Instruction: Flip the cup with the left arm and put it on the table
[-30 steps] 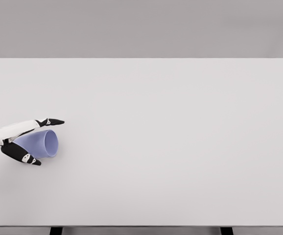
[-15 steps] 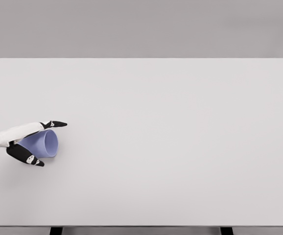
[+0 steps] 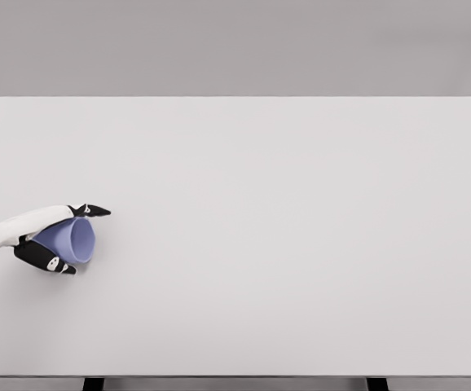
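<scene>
The left hand (image 3: pixel 52 240) was clamped around the lilac plastic cup (image 3: pixel 71 240), lying sideways over the white counter (image 3: pixel 301 244), mid-grasp; next it needed lifting and turning upright.

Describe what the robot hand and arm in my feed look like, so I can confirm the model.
Only the left arm shows, entering at the picture's left edge. Its forearm is smooth white with no visible cables. The left robot hand has slim, tapered black fingers, with small white markings near the knuckles and on the lower finger. The right arm is out of view.
</scene>
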You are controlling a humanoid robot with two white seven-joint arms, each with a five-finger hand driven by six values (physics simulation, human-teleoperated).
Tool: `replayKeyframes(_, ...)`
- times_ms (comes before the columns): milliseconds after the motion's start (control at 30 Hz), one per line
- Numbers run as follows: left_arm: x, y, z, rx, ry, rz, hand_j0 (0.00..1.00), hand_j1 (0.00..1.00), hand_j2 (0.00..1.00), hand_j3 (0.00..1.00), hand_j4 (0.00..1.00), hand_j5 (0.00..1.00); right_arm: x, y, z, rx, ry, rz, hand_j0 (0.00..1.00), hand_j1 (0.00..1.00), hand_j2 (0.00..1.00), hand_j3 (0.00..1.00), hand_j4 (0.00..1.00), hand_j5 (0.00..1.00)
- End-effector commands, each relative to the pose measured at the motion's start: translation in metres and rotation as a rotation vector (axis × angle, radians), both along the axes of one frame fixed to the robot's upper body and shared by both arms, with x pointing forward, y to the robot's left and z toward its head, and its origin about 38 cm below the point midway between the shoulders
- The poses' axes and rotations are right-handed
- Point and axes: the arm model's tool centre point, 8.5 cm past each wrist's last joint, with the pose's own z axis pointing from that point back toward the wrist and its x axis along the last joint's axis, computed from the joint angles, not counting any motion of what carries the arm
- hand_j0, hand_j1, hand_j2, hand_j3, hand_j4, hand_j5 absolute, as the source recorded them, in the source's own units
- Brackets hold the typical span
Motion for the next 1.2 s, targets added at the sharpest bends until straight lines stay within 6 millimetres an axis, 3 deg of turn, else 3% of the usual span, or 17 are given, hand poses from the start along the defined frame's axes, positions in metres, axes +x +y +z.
replayKeyframes(0, -0.001, 0.001, -0.004, 0.011, 0.012, 0.01, 0.8, 0.8, 0.8, 0.8, 0.8, 0.8, 0.0, 0.0, 0.0, 0.0, 0.0, 0.0, 1.0, 1.0, 1.0, 1.0, 1.0, 1.0)
replayKeyframes(100, -0.001, 0.0, -0.004, 0.01, 0.013, 0.011, 0.67, 0.67, 0.67, 0.67, 0.67, 0.67, 0.0, 0.0, 0.0, 0.0, 0.0, 0.0, 1.0, 1.0, 1.0, 1.0, 1.0, 1.0)
replayKeyframes(200, 0.0, 0.0, -0.003, 0.01, 0.011, 0.01, 0.63, 0.63, 0.63, 0.63, 0.63, 0.63, 0.0, 0.0, 0.0, 0.0, 0.0, 0.0, 1.0, 1.0, 1.0, 1.0, 1.0, 1.0)
replayKeyframes(567, 0.011, -0.001, 0.023, -0.127, 0.001, 0.026, 0.64, 0.64, 0.64, 0.64, 0.64, 0.64, 0.0, 0.0, 0.0, 0.0, 0.0, 0.0, 1.0, 1.0, 1.0, 1.0, 1.0, 1.0)
replayKeyframes(800, 0.005, -0.012, 0.035, -0.335, 0.045, -0.112, 0.65, 0.65, 0.65, 0.65, 0.65, 0.65, 0.0, 0.0, 0.0, 0.0, 0.0, 0.0, 1.0, 1.0, 1.0, 1.0, 1.0, 1.0)
replayKeyframes(867, 0.005, -0.005, 0.037, -0.407, 0.073, -0.133, 0.65, 0.65, 0.65, 0.65, 0.65, 0.65, 0.0, 0.0, 0.0, 0.0, -0.001, 0.0, 1.0, 1.0, 1.0, 1.0, 1.0, 1.0)
replayKeyframes(1000, 0.026, -0.001, 0.043, -0.589, 0.061, -0.063, 0.66, 0.66, 0.66, 0.66, 0.66, 0.66, 0.0, 0.0, 0.0, 0.0, 0.0, 0.0, 1.0, 1.0, 1.0, 1.0, 1.0, 1.0)
replayKeyframes(1067, 0.044, -0.01, 0.034, -0.694, 0.058, -0.024, 0.66, 0.66, 0.66, 0.66, 0.66, 0.66, 0.0, 0.0, 0.0, 0.0, 0.0, 0.0, 1.0, 1.0, 1.0, 1.0, 1.0, 1.0)
replayKeyframes(1167, 0.072, -0.008, 0.023, -0.845, 0.068, 0.076, 0.66, 0.66, 0.66, 0.66, 0.66, 0.66, 0.0, 0.0, 0.0, 0.0, 0.0, 0.0, 1.0, 1.0, 1.0, 1.0, 1.0, 1.0)
